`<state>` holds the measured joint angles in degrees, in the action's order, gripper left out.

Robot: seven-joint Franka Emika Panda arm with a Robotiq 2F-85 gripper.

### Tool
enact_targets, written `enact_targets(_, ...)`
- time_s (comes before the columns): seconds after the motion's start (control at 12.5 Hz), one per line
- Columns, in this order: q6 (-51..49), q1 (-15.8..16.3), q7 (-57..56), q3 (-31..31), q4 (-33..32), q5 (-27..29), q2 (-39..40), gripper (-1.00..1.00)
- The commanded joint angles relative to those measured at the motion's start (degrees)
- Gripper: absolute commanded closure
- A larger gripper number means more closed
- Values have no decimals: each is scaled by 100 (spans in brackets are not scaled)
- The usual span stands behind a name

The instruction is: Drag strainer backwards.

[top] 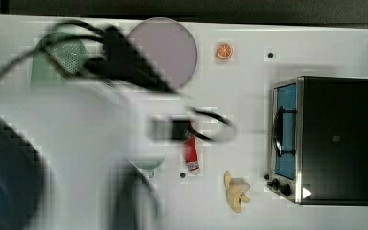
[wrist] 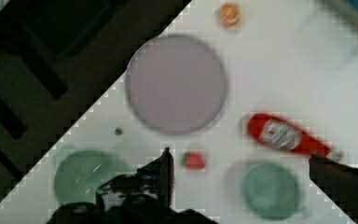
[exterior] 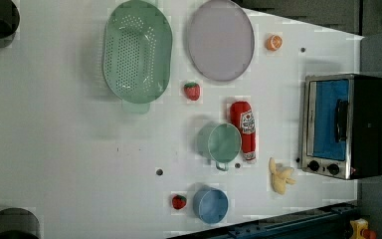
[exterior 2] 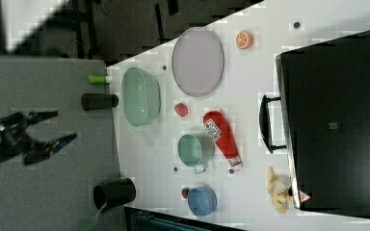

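Note:
The strainer [exterior: 137, 52], a pale mint-green oval colander with a holed basin, lies on the white table beside the lilac plate. It also appears as the strainer [exterior 2: 141, 96], the strainer [wrist: 81, 175] and, partly behind my blurred arm, the strainer [top: 60, 57]. My gripper [exterior 2: 66, 125] stands open with nothing between its fingers, apart from the strainer, towards the right view's left and off the table's edge. In the wrist view the gripper [wrist: 240, 156] looks down from well above the table, its two dark fingers spread wide.
A lilac plate [exterior: 220, 40], a strawberry [exterior: 192, 91], a green cup [exterior: 221, 143] and a ketchup bottle [exterior: 243, 129] lie close to the strainer. Farther off are a blue cup [exterior: 210, 205], a banana [exterior: 280, 177], an orange slice [exterior: 273, 43] and a toaster oven [exterior: 343, 124].

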<state>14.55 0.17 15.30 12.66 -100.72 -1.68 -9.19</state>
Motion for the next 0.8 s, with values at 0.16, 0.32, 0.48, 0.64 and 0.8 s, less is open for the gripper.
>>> enact_targets(0.16, 789, 399, 2532, 1018, -323, 33, 1138, -100)
enact_targets(0.32, 1327, 461, 3391, 1357, -223, 27, 1691, -100)
enact_targets(0.48, 1575, 598, 4193, 1472, -57, 19, 2236, -100)
enact_targets(0.64, 1695, 765, 4870, 1444, 254, 18, 2802, -100)
enact_targets(0.8, 1711, 900, 5475, 1400, 662, 18, 3364, -100)
